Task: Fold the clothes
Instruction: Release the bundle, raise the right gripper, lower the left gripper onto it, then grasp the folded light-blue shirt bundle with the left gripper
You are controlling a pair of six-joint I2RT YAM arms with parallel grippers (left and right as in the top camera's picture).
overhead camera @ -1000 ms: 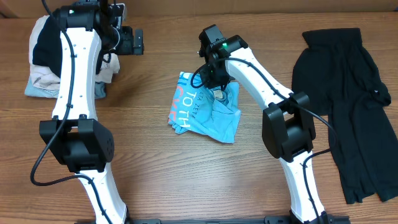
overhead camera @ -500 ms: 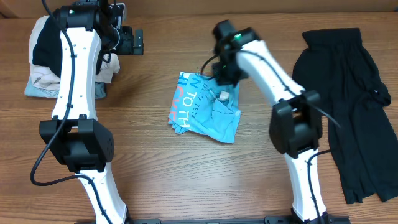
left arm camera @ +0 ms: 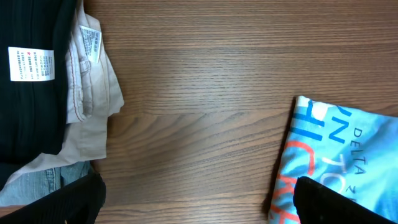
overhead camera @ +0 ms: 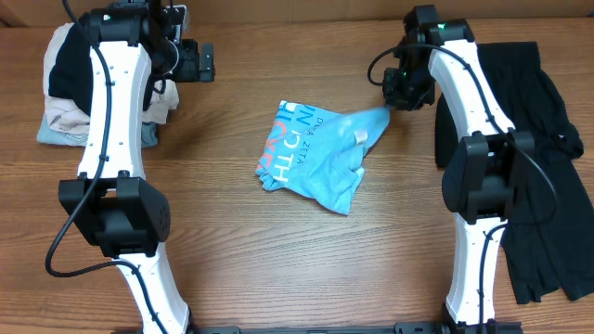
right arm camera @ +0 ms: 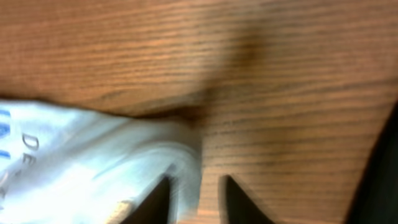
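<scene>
The wooden desk carries everything. A large loose black garment lies spread along its right side, partly under my right arm. The light blue T-shirt lies crumpled near the middle, one corner drawn taut toward the upper right. My right hand is letting go of that corner, just beside the black garment. At far left sits a stack of folded pieces. My left hand hovers near that stack, fingers wide apart and empty.

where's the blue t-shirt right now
Overhead view: the light blue T-shirt lies centre frame, one corner stretched up-right toward the right gripper, between the folded pile at left and the black garment at right.
</scene>
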